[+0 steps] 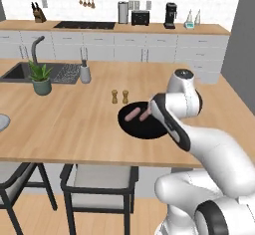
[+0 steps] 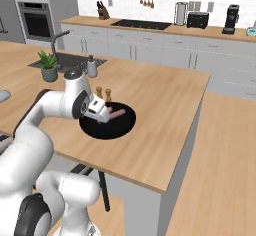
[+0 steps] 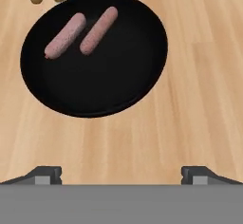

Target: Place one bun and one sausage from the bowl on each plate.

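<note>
The wooden island counter (image 1: 64,124) is seen from behind the arm on its left, looking forward and down toward the far wall cabinets. The same counter (image 2: 165,110) is viewed from behind on the right. The black bowl (image 1: 142,127) is shared by both. It is framed closely from above by the hand camera (image 3: 95,71).
</note>
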### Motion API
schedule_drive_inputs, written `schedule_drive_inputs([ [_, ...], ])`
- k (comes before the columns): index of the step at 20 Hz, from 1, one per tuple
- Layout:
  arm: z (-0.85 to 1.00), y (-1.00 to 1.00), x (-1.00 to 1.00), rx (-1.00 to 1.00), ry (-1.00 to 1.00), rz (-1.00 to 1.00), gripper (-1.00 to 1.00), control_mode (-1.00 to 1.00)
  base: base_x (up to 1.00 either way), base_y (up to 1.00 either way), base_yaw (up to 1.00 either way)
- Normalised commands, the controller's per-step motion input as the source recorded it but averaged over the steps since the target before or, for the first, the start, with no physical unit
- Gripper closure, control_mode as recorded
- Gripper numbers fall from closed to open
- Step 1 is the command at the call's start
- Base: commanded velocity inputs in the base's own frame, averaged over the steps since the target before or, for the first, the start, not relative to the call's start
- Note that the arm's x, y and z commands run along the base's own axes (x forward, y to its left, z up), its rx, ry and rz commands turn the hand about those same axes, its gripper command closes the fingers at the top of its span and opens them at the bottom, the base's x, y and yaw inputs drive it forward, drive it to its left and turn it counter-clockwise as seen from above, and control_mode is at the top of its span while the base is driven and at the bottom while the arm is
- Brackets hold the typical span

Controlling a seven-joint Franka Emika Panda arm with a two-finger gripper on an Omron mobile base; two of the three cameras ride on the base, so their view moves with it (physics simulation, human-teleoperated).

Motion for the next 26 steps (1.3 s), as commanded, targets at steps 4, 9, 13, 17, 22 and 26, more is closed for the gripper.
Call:
schedule_drive_inputs([
  [4, -0.02, -0.04, 1.0, 0.18, 0.14, -0.15, -1.0, -1.0, 0.0, 0.0, 0.0],
  [9, -0.42, 0.0, 1.0, 0.01, 0.09, -0.05, -1.0, -1.0, 0.0, 0.0, 0.0],
  [13, -0.53, 0.0, 0.84, 0.0, 0.08, -0.07, -1.0, -1.0, 0.0, 0.0, 0.0],
  [17, -0.59, 0.0, 0.45, 0.0, 0.02, -0.08, -1.0, -1.0, 0.0, 0.0, 0.0],
  [22, -0.57, 0.0, 0.44, 0.0, 0.0, -0.02, -1.0, -1.0, 0.0, 0.0, 0.0],
  [26, -0.48, 0.0, 0.51, 0.0, 0.0, 0.0, -1.0, -1.0, 0.0, 0.0, 0.0],
])
